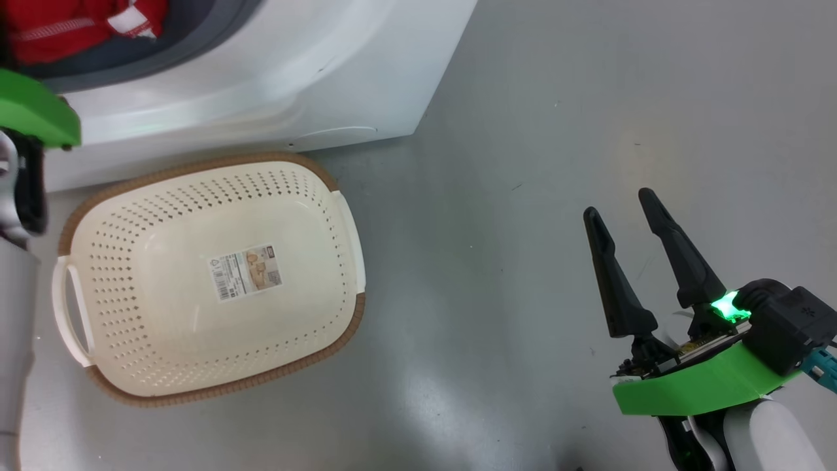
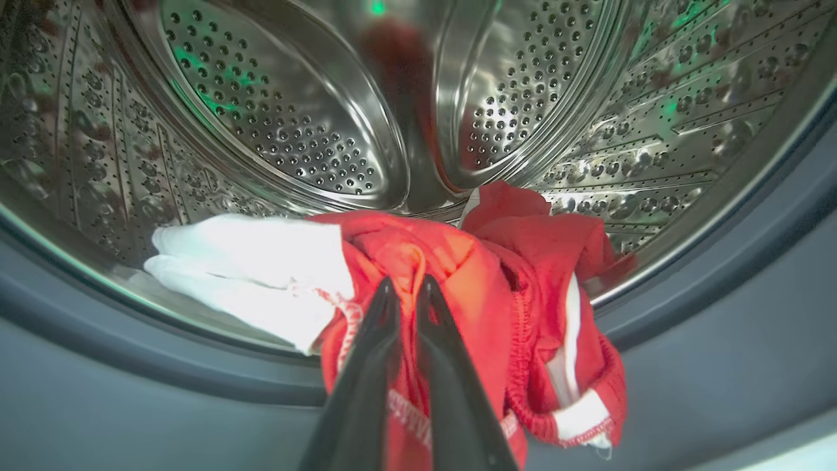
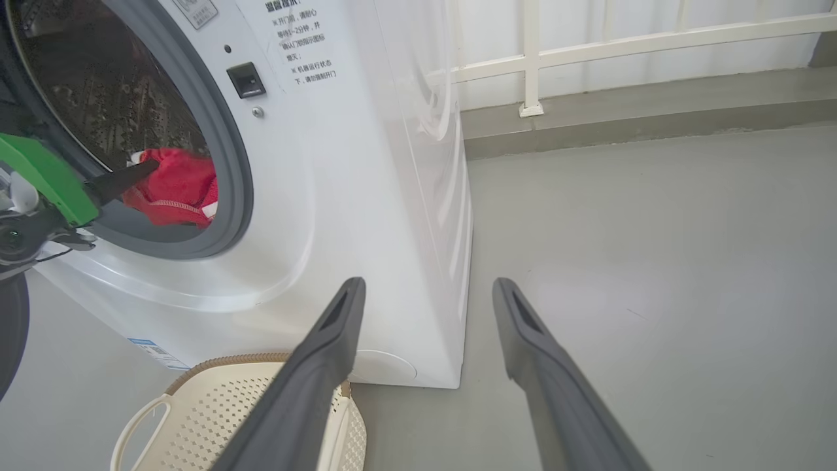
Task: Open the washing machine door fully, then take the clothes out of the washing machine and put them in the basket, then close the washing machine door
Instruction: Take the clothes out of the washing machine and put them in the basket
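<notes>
The washing machine (image 3: 366, 196) stands with its round mouth uncovered; the washing machine door is open, its dark edge just in view. Red clothes (image 2: 536, 261) with white parts lie bunched at the front lip of the steel drum (image 2: 294, 131) and spill over the grey gasket. My left gripper (image 2: 407, 281) reaches into the mouth and is shut on a fold of the red clothes (image 3: 176, 186). The cream basket (image 1: 196, 167) sits empty on the floor against the machine's front. Right of the basket, my right gripper (image 1: 619, 203) hangs open over bare floor, nothing between its fingers.
Grey floor spreads to the right of the machine (image 1: 294, 65). A white railing (image 3: 621, 42) on a low kerb runs along the back. My left arm's green wrist cover (image 1: 33, 108) sits at the head view's left edge, above the basket's left handle (image 1: 65, 307).
</notes>
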